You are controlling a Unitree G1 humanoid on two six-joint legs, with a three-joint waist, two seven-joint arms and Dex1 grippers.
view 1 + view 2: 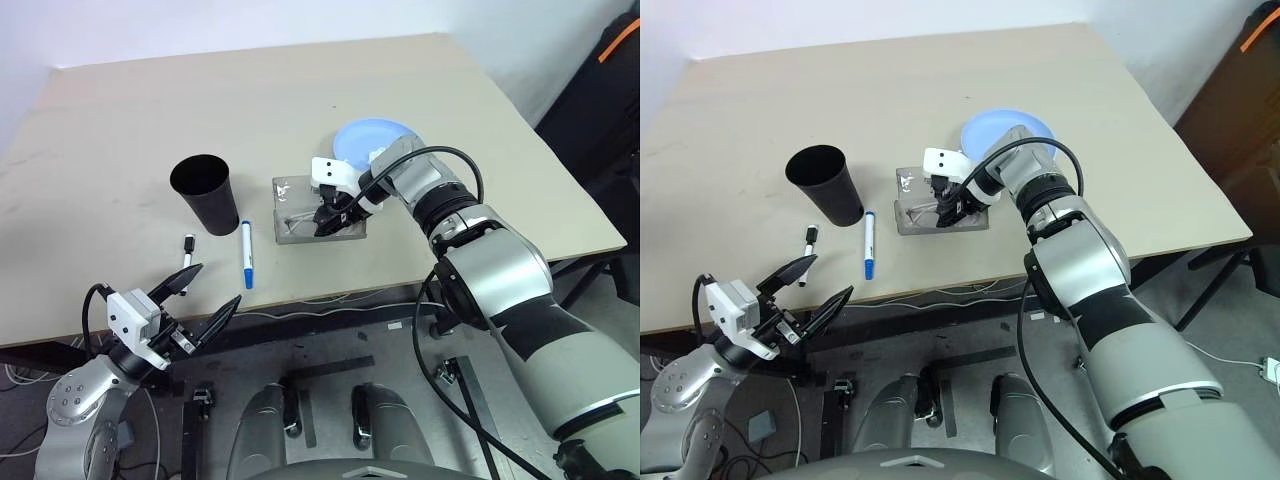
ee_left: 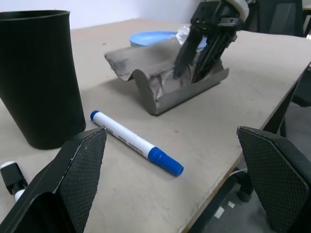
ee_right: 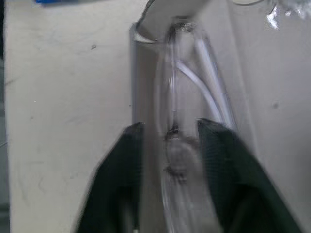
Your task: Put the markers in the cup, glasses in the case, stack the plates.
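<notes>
1. The left gripper [image 1: 200, 291] hangs open off the table's [image 1: 120, 120] near edge, just short of the short marker [image 1: 187, 250]; a careless reach could knock it to the floor.
2. The cup [image 1: 207, 192] stands upright and narrow-based, so a marker dropped against its rim could tip it.
3. The blue marker [image 1: 247, 255] lies beside the cup and could roll.
4. The right gripper [image 1: 330, 217] is part-open over the glasses [image 3: 187, 92] lying in the open case [image 1: 285, 215]; lifting away could snag the frame.

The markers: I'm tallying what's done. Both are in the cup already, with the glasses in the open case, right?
No. Both markers lie on the table beside the cup, as the left eye view shows. The glasses are in the open case.
</notes>
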